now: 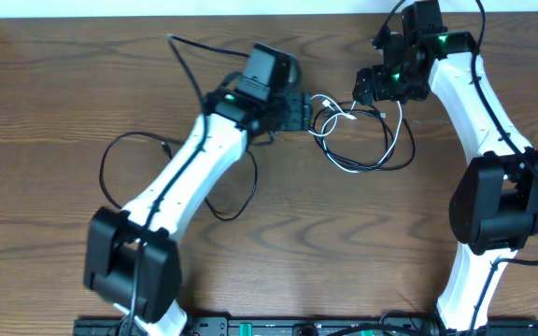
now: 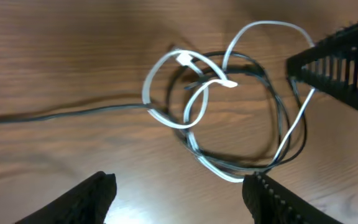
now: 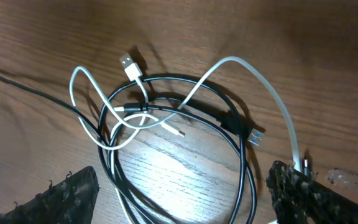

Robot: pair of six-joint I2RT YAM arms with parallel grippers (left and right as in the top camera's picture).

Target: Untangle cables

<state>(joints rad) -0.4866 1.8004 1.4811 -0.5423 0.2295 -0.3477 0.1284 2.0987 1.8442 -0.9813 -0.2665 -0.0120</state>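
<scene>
The cables (image 1: 355, 169) lie in a loose tangle on the wooden table between my two grippers. Black cords (image 3: 166, 78) form a large loop, and a white cord (image 3: 253, 71) winds through it. A white USB plug (image 3: 127, 62) and a black USB plug (image 3: 255, 137) show in the right wrist view. The left wrist view shows the white loops (image 2: 185, 124) over the black ring (image 2: 279, 124). My left gripper (image 1: 304, 110) (image 2: 179, 190) is open and empty, just left of the tangle. My right gripper (image 1: 364, 89) (image 3: 182, 186) is open above the loop, with the white cord passing beside its right finger.
The far end of a loose black cable loops on the table left of the left arm. One thin black strand (image 2: 55, 114) trails away from the tangle. The right gripper's finger (image 2: 340, 62) reaches into the left wrist view at the upper right.
</scene>
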